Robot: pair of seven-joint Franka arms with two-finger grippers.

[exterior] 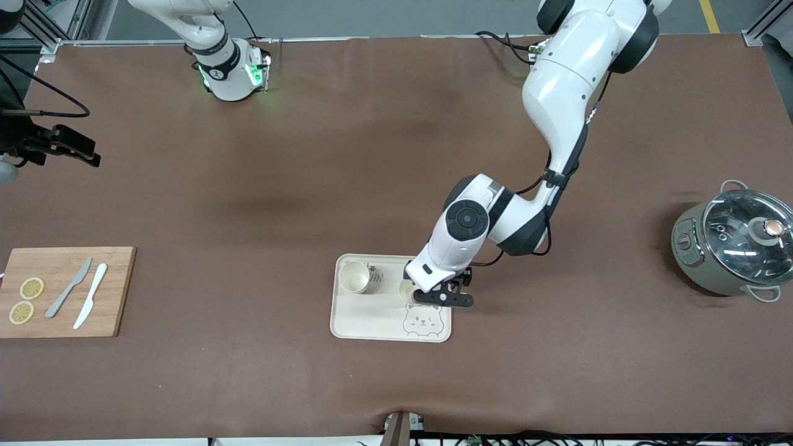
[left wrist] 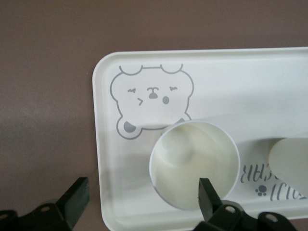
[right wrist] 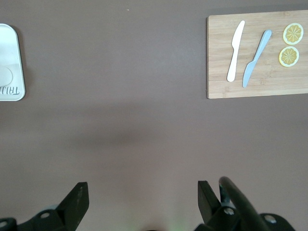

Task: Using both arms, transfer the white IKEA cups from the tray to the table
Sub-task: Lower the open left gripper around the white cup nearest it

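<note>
Two white IKEA cups stand upright on the cream bear-print tray point(exterior: 378, 319). One cup point(exterior: 355, 276) is at the tray's corner toward the right arm's end. The other cup point(exterior: 407, 291) is beside it, partly hidden by my left gripper point(exterior: 443, 298). In the left wrist view, my left gripper point(left wrist: 143, 185) is open low over the tray. One of its fingers point(left wrist: 208, 195) overlaps the rim of that cup point(left wrist: 192, 161), and the first cup point(left wrist: 291, 161) shows at the edge. My right gripper point(exterior: 77, 150) is open and empty point(right wrist: 142, 190), high over bare table at the right arm's end.
A wooden cutting board point(exterior: 114, 291) with a grey knife point(exterior: 68, 288), a white knife point(exterior: 91, 295) and two lemon slices point(exterior: 31, 288) lies at the right arm's end. A grey pot with a glass lid point(exterior: 734, 248) stands at the left arm's end.
</note>
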